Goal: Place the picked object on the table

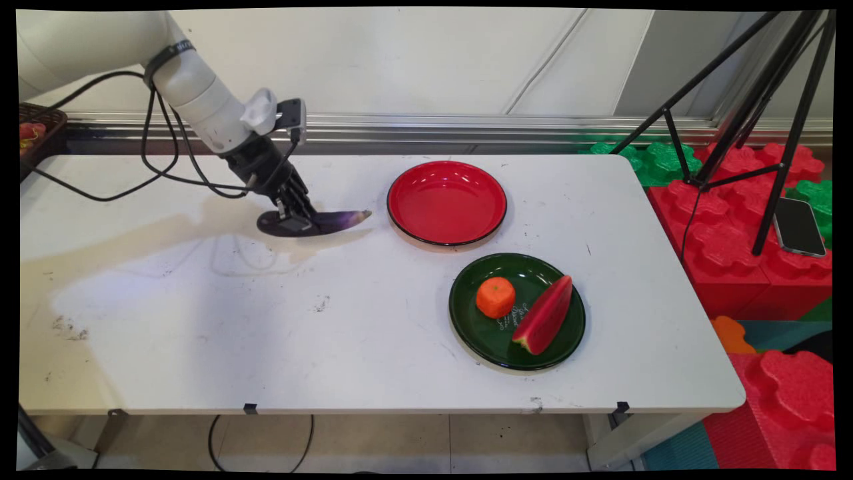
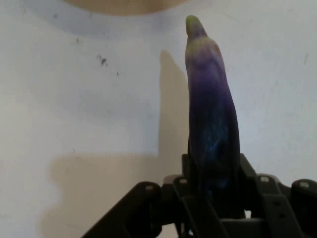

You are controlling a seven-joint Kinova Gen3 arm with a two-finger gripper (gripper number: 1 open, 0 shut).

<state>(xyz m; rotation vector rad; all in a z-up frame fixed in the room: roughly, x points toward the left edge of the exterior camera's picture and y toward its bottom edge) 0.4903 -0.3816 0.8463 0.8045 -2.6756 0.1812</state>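
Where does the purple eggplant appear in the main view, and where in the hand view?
Main view: the eggplant is held just above the white table, left of the red plate, in the gripper.
Hand view: the eggplant rises from the bottom centre between the gripper fingers, its tip toward the top.
Shared landmark: the eggplant's pale greenish tip, pointing toward the red plate.

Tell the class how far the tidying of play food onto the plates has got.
Done: the orange and watermelon slice lie on the green plate. In hand: the tool holds the eggplant, its fingers either side of it, just above the table. Left: the eggplant is on no plate, and the red plate holds nothing.
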